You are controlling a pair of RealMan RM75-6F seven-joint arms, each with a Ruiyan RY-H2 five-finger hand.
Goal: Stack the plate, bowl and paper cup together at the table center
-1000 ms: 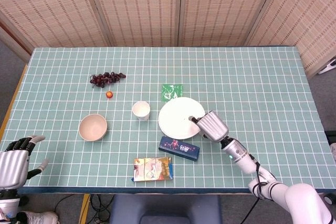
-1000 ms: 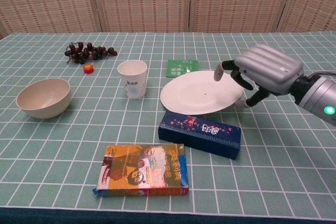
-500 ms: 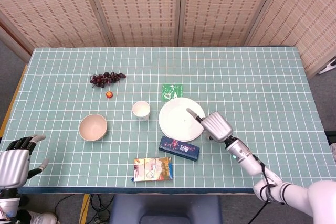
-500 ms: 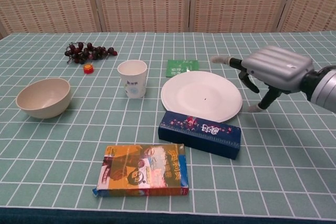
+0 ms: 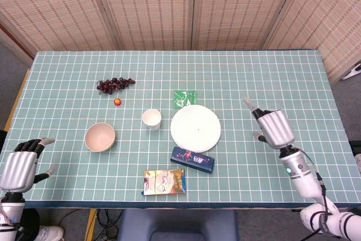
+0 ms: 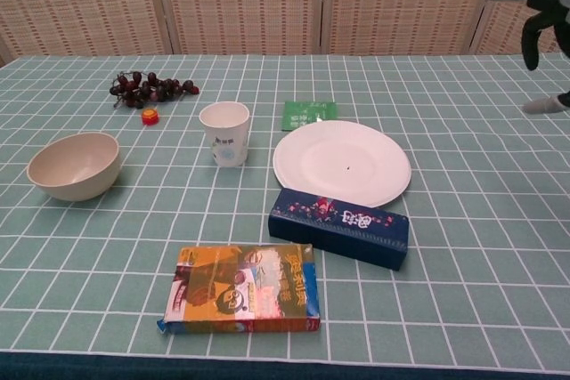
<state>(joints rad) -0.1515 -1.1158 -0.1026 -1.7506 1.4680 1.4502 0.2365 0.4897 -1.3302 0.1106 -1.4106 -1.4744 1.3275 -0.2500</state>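
The white plate (image 5: 195, 128) (image 6: 342, 163) lies flat near the table's middle. Just left of it stands the upright paper cup (image 5: 151, 119) (image 6: 224, 133). The beige bowl (image 5: 100, 137) (image 6: 73, 165) sits further left, on its own. My right hand (image 5: 273, 127) (image 6: 539, 20) is lifted well right of the plate, fingers spread, holding nothing; the chest view shows only its fingers at the top right corner. My left hand (image 5: 21, 165) hovers at the table's near left corner, empty with fingers apart, and is absent from the chest view.
A dark blue box (image 5: 193, 160) (image 6: 339, 227) lies right at the plate's near edge. A colourful box (image 5: 164, 182) (image 6: 242, 288) sits nearer the front. A green packet (image 5: 184, 98) (image 6: 308, 115) lies behind the plate. Grapes (image 5: 114, 84) (image 6: 148, 88) and a small red cap (image 5: 118, 102) are at the back left.
My right hand has let go of the plate's right rim, opened, and drawn away to the right and upward. The plate rests flat. My left hand has shifted slightly.
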